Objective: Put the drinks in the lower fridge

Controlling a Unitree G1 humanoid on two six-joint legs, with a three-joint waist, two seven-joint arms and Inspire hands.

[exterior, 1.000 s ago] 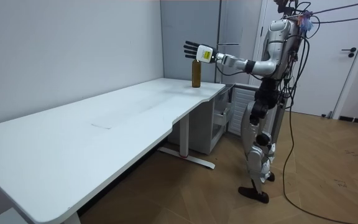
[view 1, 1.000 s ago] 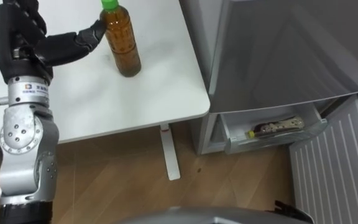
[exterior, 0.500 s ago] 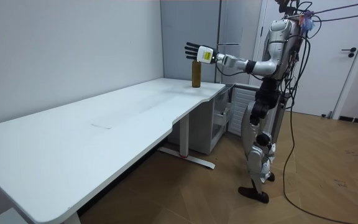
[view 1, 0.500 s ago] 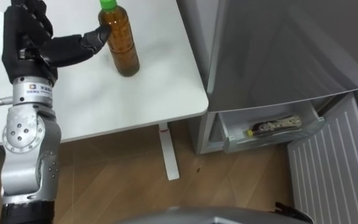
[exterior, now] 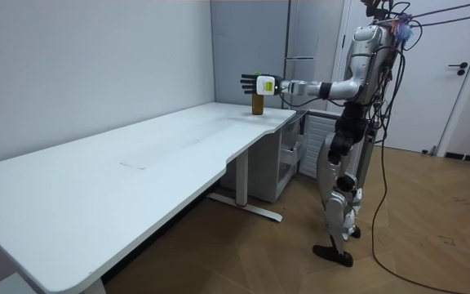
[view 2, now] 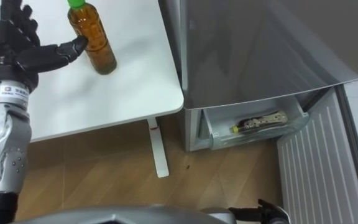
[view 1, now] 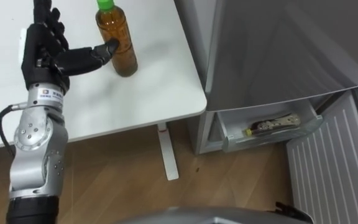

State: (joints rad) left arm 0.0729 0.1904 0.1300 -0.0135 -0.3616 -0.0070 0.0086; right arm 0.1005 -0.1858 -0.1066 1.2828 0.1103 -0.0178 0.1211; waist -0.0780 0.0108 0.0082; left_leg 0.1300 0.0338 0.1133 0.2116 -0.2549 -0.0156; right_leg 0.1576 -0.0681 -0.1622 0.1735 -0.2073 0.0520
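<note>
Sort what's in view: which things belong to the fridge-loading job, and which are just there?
For the job:
tea bottle, standing upright
left hand, open, thumb near it
lower fridge drawer, open, with a second bottle lying in it

Just there:
white table
fridge's upper part

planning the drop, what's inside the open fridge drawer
One dark, yellow-capped bottle lies on its side in the clear drawer; the whole bottle is in view.

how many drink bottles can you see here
2: an upright bottle on the table by the left hand, and a lying bottle in the fridge's open lower drawer. Others may be hidden inside.
</note>
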